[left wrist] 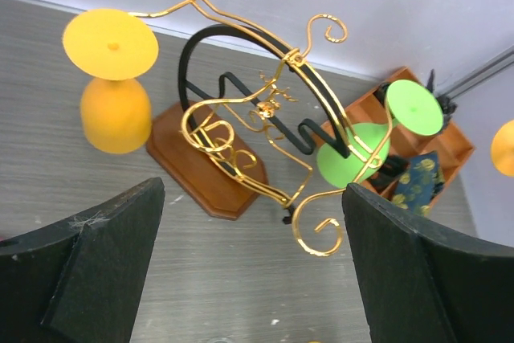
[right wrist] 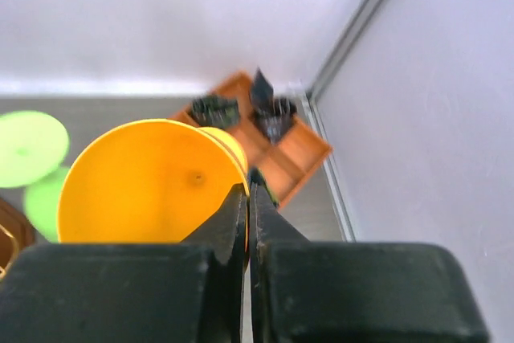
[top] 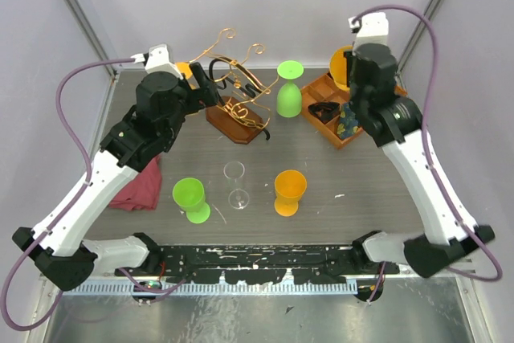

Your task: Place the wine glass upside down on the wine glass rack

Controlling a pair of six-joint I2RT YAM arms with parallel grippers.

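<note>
A red cloth [top: 136, 186] lies on the left of the grey worktop [top: 337, 198]. The left tool [top: 201, 78] hangs beside the wine glass rack [top: 239, 108], its jaws wide apart and gripping nothing. An orange glass [left wrist: 114, 110] hangs upside down from a gold wire arm, above and left of the rack's wooden base [left wrist: 205, 178]. No other glass hangs on the gold wire arms.

Nearer the arm bases, a green cup [top: 191, 198], a clear stemmed glass [top: 235, 185] and an orange cup [top: 289, 192] stand upright in a loose row. A green glass [top: 289, 92] stands upside down just right of the rack, between it and the orange tray [top: 331, 130].

The right tool [right wrist: 247, 198] is closed on the edge of an orange wine glass [right wrist: 144, 182], held up over the tray at the back right and well apart from the rack. I cannot tell which way up this glass is.
</note>
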